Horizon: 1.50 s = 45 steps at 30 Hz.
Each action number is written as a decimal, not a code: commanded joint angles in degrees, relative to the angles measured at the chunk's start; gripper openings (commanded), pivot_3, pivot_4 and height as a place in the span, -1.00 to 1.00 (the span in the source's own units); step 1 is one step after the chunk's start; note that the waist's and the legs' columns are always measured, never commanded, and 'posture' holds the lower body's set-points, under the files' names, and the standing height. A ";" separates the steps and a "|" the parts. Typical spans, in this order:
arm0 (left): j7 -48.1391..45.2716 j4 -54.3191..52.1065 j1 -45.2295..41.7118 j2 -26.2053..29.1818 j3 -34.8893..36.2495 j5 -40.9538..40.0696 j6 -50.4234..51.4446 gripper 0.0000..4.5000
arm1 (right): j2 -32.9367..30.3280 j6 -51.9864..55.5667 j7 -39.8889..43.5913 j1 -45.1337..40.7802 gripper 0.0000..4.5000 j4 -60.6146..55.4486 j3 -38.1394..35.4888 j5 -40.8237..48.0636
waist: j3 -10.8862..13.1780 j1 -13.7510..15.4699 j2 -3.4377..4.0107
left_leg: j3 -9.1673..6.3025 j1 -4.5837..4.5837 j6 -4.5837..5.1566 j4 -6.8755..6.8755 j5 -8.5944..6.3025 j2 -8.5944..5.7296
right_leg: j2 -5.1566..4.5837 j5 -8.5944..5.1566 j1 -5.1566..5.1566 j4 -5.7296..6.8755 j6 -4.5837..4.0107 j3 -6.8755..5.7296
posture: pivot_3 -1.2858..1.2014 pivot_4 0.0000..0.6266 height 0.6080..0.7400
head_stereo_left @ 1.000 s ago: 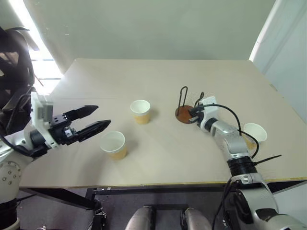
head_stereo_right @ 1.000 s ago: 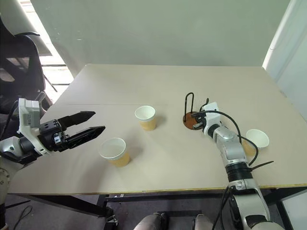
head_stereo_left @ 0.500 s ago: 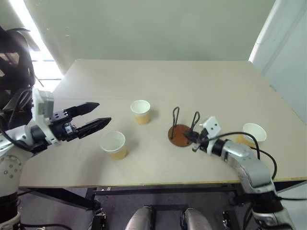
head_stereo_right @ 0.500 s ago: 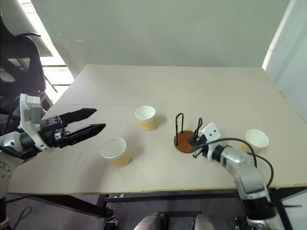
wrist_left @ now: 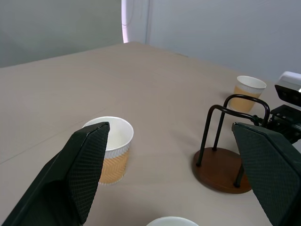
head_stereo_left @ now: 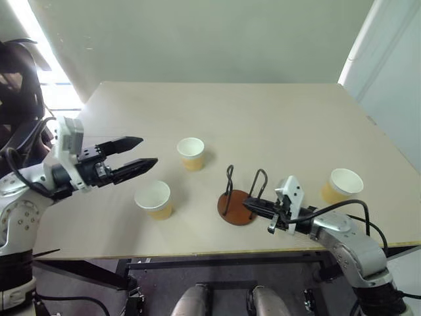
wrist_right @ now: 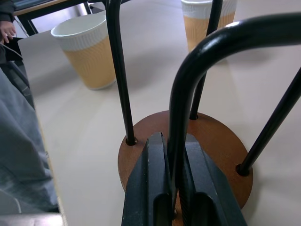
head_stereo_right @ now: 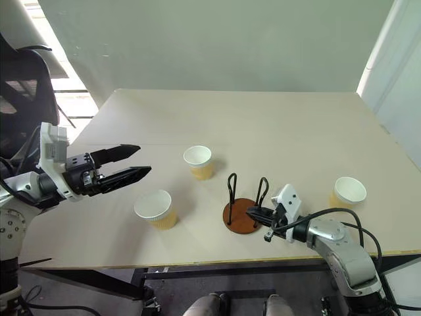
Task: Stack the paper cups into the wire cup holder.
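Cups stand upright and empty on the worktop: one (head_stereo_left: 154,199) near the front edge on the left, one (head_stereo_left: 191,153) farther back toward the middle, one (head_stereo_left: 343,185) near the right edge. The wire cup holder (head_stereo_left: 235,205) sits empty near the front edge, one wire loop pinched by the right gripper (head_stereo_left: 255,206). The left gripper (head_stereo_left: 140,153) hovers above the worktop, spread wide.

Table (head_stereo_left: 276,118) layout: cups and holder.
Wire cup holder (head_stereo_left: 237,205) stands near the front edge; two paper cups (head_stereo_left: 153,199) (head_stereo_left: 191,153) lie to its left, a third (head_stereo_left: 343,184) well right.
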 commanded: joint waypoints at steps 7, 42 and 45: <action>0.21 -1.52 0.40 0.44 1.99 0.00 -1.21 1.00 | -0.66 -4.00 1.85 -0.97 -0.99 1.19 1.51 -0.26 | -0.01 0.04 -0.02 | 0.01 -0.03 -0.02 0.00 0.02 0.00 | 0.00 -0.18 0.02 -0.01 0.29 -0.01 | 0.03 -0.52 1.00; 0.26 -2.32 0.32 0.74 1.30 -0.72 -1.19 1.00 | -6.10 1.23 5.96 -2.98 0.94 0.35 -1.23 3.50 | -0.01 0.05 -0.06 | 0.02 -0.02 -0.01 0.00 0.01 0.00 | 0.00 -0.13 0.08 -0.05 0.21 0.00 | 0.03 -0.52 1.00; 0.01 -1.76 -0.17 0.58 0.63 -0.29 -1.46 1.00 | -9.55 1.94 8.39 -2.01 0.94 -0.99 -1.26 4.43 | -0.01 0.09 -0.07 | 0.03 -0.02 -0.01 0.00 0.01 0.00 | -0.01 -0.13 0.08 -0.06 0.20 0.01 | 0.03 -0.52 1.00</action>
